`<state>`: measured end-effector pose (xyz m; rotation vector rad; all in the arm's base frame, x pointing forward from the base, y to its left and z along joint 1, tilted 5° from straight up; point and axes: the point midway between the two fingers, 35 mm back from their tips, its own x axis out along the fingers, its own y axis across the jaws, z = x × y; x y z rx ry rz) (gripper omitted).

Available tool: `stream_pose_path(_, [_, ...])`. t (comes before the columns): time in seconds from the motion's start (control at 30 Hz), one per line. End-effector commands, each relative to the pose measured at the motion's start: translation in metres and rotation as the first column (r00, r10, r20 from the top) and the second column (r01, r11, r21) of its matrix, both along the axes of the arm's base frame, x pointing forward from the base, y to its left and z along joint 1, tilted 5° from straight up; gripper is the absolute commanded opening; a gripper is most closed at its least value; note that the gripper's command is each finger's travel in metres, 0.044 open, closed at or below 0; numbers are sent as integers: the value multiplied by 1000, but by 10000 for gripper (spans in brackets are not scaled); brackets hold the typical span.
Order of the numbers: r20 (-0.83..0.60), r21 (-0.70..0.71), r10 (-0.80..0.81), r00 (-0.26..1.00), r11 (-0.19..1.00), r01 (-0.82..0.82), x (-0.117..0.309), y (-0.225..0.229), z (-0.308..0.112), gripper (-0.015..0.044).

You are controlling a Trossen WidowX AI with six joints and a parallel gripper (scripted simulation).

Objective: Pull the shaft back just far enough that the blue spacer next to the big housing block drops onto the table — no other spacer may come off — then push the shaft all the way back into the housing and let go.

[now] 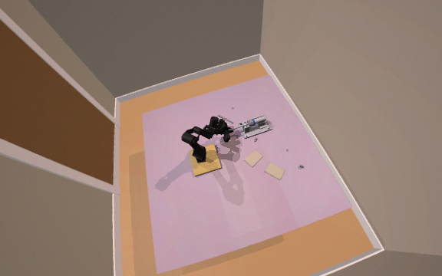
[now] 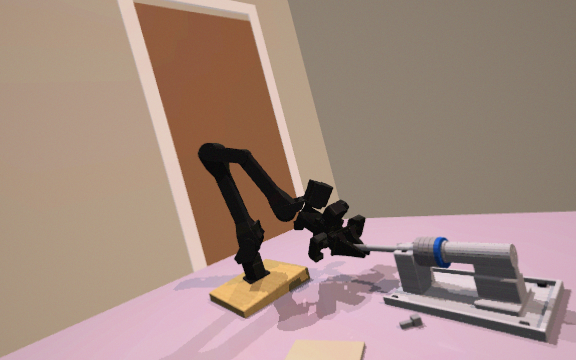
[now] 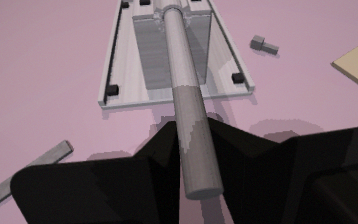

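Observation:
My gripper [image 1: 232, 130] [image 2: 363, 250] [image 3: 188, 127] is shut on the shaft [image 2: 383, 248] [image 3: 182, 60] near its free end, which sticks out between the fingers in the wrist view. The shaft runs through the small support block [image 2: 412, 275] [image 3: 147, 55]. The blue spacer [image 1: 253, 121] [image 2: 440, 252] is up in line with the shaft, against the round barrel of the big housing block [image 1: 260, 119] [image 2: 498, 282]. Grey spacers [image 2: 423, 250] stand side by side between it and the small block. The shaft inside the spacers is hidden. No spacer shows on the base plate [image 2: 468, 317] [image 3: 130, 103].
A bolt [image 1: 255, 139] [image 2: 410, 321] [image 3: 264, 45] lies beside the base plate. A grey bar [image 1: 225, 119] [image 3: 30, 170] lies left of the shaft in the wrist view. Two tan plates [image 1: 253, 158] [image 1: 275, 171] and a small dark part [image 1: 301, 166] lie farther off.

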<state>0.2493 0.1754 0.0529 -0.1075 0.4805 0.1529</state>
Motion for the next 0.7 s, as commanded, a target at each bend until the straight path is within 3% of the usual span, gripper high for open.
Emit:
stream_pose_path(0.0, [1, 3, -4, 1000, 1000, 4, -1, -1, 0, 0])
stream_pose_path(0.67, [1, 3, -4, 1000, 1000, 4, -3, -1, 0, 0])
